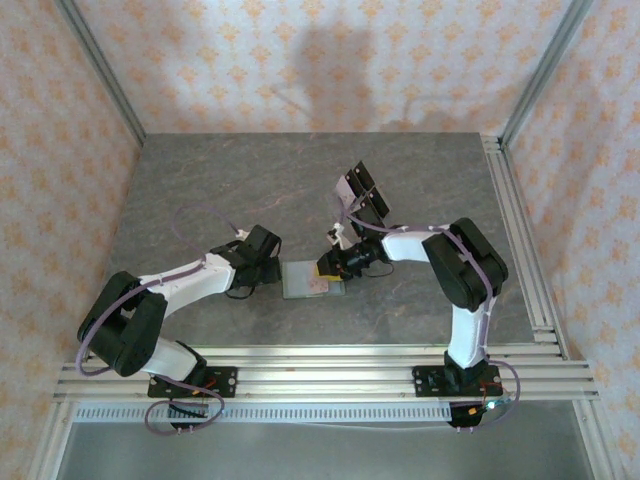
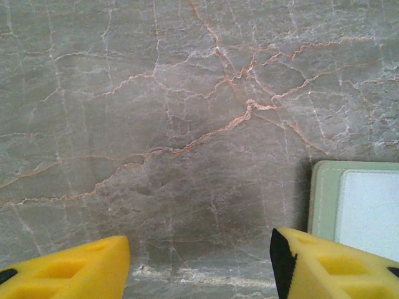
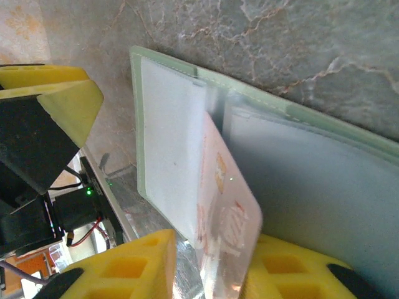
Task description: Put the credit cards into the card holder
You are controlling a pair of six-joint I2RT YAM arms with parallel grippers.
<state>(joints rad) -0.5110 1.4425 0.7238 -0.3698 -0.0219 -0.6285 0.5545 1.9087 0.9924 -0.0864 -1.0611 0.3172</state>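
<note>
Down on the grey marble table [image 1: 200, 190], card holder [image 1: 312, 283] spread open and flat, centre stage towards the front, pale lining up. At its right edge, right gripper [image 3: 215, 243], jaws part open around 1 pale pink card [image 3: 225, 199], at its near end. Card up on its long edge, tilted, far corner right at the lip of the inner pocket beside the fold; in the slot or merely against it, cannot tell. Opposite, left gripper [image 2: 199, 252], yellow fingers [image 2: 75, 271] standing well apart, nothing between them but bare stone. Parked just off the holder's left edge, 1 finger overlapping the sage-green border in the wrist view, contact unclear. Further back, the right arm's own black camera housing beyond the right wrist, well apart from the holder. Plenty of open stone to the left and across the far side. Tighter at the front, with aluminium rails [image 1: 320, 362] not far in front of the holder's near edge, and more side rails [image 1: 520, 230] running down the table's right border
</note>
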